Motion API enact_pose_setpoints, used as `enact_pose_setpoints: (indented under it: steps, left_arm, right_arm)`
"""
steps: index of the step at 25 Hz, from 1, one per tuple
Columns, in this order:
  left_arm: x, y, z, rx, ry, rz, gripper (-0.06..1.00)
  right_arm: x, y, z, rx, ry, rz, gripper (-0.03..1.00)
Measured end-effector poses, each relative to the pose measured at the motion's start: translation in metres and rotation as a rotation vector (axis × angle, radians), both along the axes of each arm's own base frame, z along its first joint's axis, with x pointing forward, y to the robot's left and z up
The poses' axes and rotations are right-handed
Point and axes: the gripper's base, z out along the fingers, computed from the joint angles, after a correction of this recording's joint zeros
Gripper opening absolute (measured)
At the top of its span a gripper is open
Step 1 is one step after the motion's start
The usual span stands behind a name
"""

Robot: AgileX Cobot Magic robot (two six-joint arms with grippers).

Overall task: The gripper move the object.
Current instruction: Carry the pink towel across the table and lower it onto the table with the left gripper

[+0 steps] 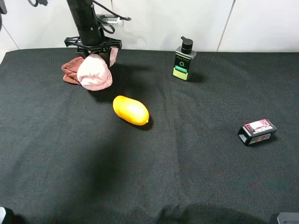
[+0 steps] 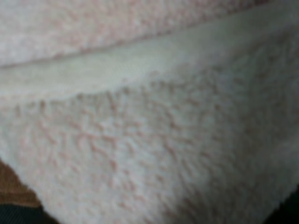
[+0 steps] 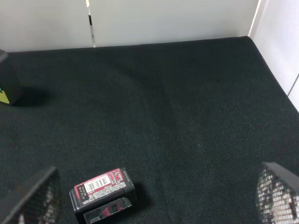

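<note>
Near the far left corner of the table [image 1: 149, 177], the left gripper [image 1: 96, 50] pinches the pink towel [image 1: 95, 71], fingers held apart by its bulk; the right gripper [image 3: 156, 200] stands spread. You risk dragging the brown cloth [image 1: 69, 73] that touches it, or slipping off if only fluff is caught.
</note>
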Motion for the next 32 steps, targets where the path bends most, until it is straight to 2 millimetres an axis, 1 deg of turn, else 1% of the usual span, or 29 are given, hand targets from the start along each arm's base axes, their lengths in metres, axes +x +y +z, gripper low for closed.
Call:
enact_pose_setpoints:
  steps: [6,9,32]
  left_arm:
    - [0.000,-0.002,-0.019,-0.007,0.042,-0.005,0.53]
    - [0.001,-0.003,-0.022,-0.013,0.046,-0.009,0.53]
    - [0.003,-0.004,-0.023,-0.023,0.022,-0.019,0.53]
  right_arm:
    - [0.000,0.000,0.000,0.000,0.000,0.000,0.63]
    - [0.000,0.000,0.000,0.000,0.000,0.000,0.63]
    - [0.000,0.000,0.000,0.000,0.000,0.000,0.63]
